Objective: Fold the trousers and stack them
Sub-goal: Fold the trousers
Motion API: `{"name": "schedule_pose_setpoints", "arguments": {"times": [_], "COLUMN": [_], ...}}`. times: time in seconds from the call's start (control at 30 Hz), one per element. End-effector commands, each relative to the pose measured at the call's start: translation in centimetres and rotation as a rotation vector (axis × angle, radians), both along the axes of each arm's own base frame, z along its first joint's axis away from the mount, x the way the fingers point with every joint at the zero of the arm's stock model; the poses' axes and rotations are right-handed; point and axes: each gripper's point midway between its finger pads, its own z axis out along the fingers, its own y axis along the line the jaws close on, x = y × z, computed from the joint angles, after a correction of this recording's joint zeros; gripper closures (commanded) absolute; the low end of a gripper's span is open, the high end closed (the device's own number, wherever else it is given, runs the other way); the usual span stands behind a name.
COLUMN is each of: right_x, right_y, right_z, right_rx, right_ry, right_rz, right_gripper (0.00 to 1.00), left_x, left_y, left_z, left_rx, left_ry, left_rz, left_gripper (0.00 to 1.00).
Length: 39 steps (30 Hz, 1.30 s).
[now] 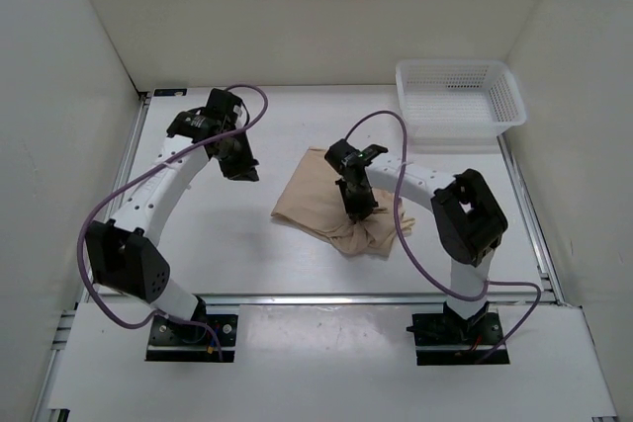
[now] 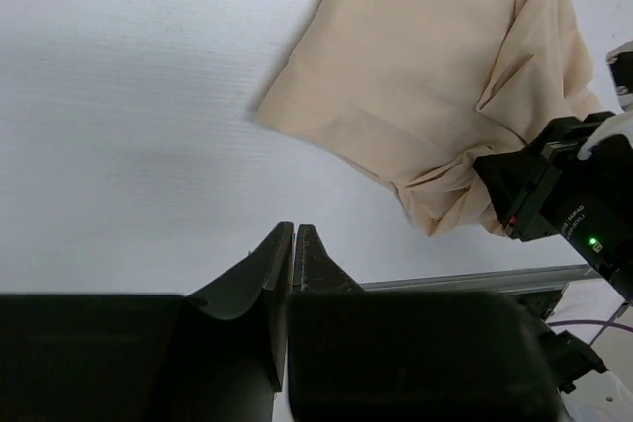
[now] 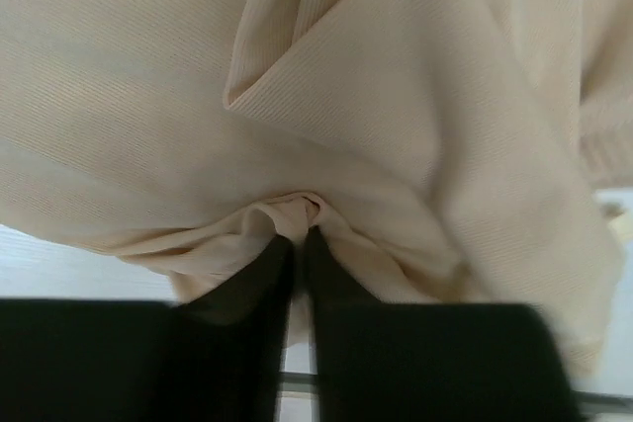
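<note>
Your right pincer (image 3: pixel 300 236) is clenched on the trousers (image 1: pixel 315 193). In its wrist view the two dark fingertips (image 3: pixel 269 269) meet with a small gathered ridge of beige cloth nipped between them, and the fabric puckers outward from that spot. The trousers lie as a folded, roughly square bundle on the white counter (image 1: pixel 227 234), about midway across it. Your right pincer is set on the bundle's near right corner, where the cloth is bunched and wrinkled. The flatter, smoother part spreads away from the pincer to its left and beyond it. In the right wrist view a loose flap makes a pointed fold just above the nipped ridge. Your left pincer (image 2: pixel 294 234) is clenched too, its fingertips pressed together with nothing between them, and it sits over bare counter; it is raised well clear of the surface. From it the trousers are off to the right, well apart, with no cloth touching it. Its wrist view shows the bundle's left edge and, at the bunched corner, the black body of your right pincer. The white mesh basket (image 1: pixel 455 128) stands beyond your right pincer, toward the far right corner of the counter, well apart from the trousers.
</note>
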Motion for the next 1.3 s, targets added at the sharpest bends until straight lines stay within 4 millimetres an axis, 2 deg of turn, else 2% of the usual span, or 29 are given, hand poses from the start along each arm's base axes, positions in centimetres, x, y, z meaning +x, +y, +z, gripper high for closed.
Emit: {"name": "schedule_pose_setpoints", "arguments": {"times": [0.0,0.03,0.17,0.2,0.27,0.3,0.4,0.43,0.5,0.6,0.63,0.7,0.77,0.8,0.83,0.9,0.97,1.0,1.03,1.1,1.2,1.23,1.27], "right_x": [0.7,0.4,-2.0,-3.1,-4.8,-6.0,-8.5,-10.0,-10.9,-12.2,-12.0,-10.9,-9.1,-7.9,-7.1,-5.0,-3.4,-2.6,-2.2,-1.0,-0.3,-0.2,-0.2], "right_y": [0.4,0.4,-0.6,-1.6,-2.2,-3.2,-3.6,-3.7,-3.7,-4.1,-3.7,-3.3,-2.5,-2.8,-2.7,-2.1,-1.4,-1.6,-1.6,-1.7,-2.4,-2.7,-2.5], "right_z": [2.8,3.5,5.8,5.2,5.4,4.5,4.4,3.7,3.8,4.1,5.3,7.0,9.6,10.4,10.4,11.2,10.4,10.0,8.8,7.9,5.8,5.3,4.9], "right_rx": [0.012,0.013,0.020,-0.017,-0.033,-0.073,-0.089,-0.100,-0.085,-0.093,-0.063,-0.037,0.000,-0.005,-0.021,0.000,-0.017,-0.027,-0.051,-0.047,-0.058,-0.076,-0.065], "right_ry": [-0.098,-0.122,-0.181,-0.160,-0.169,-0.154,-0.192,-0.181,-0.195,-0.188,-0.217,-0.280,-0.360,-0.397,-0.394,-0.398,-0.387,-0.372,-0.339,-0.317,-0.262,-0.249,-0.245], "right_rz": [-0.047,-0.054,-0.056,-0.059,-0.064,-0.066,-0.056,-0.025,-0.038,-0.018,-0.015,-0.017,-0.018,-0.040,-0.041,-0.066,-0.070,-0.075,-0.083,-0.081,-0.095,-0.092,-0.090], "right_gripper": [0.94,0.99,1.00,1.00,1.00,1.00,1.00,1.00,0.94,0.74,0.56,0.39,0.27,0.27,0.27,0.40,0.54,0.65,0.67,0.66,0.59,0.53,0.53], "left_x": [0.1,0.1,0.2,0.2,0.2,0.3,0.4,0.3,0.3,0.2,0.4,0.3,0.3,0.3,0.4,0.2,0.2,0.0,-0.5,-0.8,-1.7,-1.8,-1.7], "left_y": [-0.6,-0.5,-0.5,-0.6,-0.7,-0.8,-1.2,-1.5,-1.7,-2.0,-2.0,-2.3,-2.8,-3.4,-3.4,-5.0,-6.3,-7.5,-7.8,-9.1,-11.2,-11.6,-12.1], "left_z": [0.6,0.6,0.4,0.1,-0.1,-0.5,-1.3,-1.3,-1.6,-2.2,-2.2,-2.2,-2.5,-2.4,-3.0,-2.9,-3.7,-3.9,-4.7,-6.1,-8.7,-9.3,-9.5], "left_rx": [-0.030,-0.026,-0.026,-0.023,-0.030,-0.026,-0.023,-0.023,-0.028,-0.018,-0.021,-0.020,-0.025,-0.035,-0.030,-0.051,-0.061,-0.065,-0.061,-0.076,-0.101,-0.096,-0.095], "left_ry": [-0.028,-0.030,-0.030,-0.021,-0.020,-0.010,0.002,0.002,0.014,0.030,0.022,0.022,0.035,0.029,0.045,0.042,0.052,0.050,0.077,0.110,0.172,0.183,0.185], "left_rz": [-0.018,-0.026,-0.026,-0.026,-0.040,-0.039,-0.050,-0.059,-0.063,-0.080,-0.081,-0.090,-0.103,-0.116,-0.116,-0.159,-0.181,-0.202,-0.201,-0.225,-0.269,-0.279,-0.288], "left_gripper": [0.82,0.82,0.82,0.82,0.82,0.82,0.82,0.82,0.82,0.82,0.82,0.81,0.79,0.79,0.79,0.79,0.79,0.79,0.80,0.82,0.83,0.83,0.84]}}
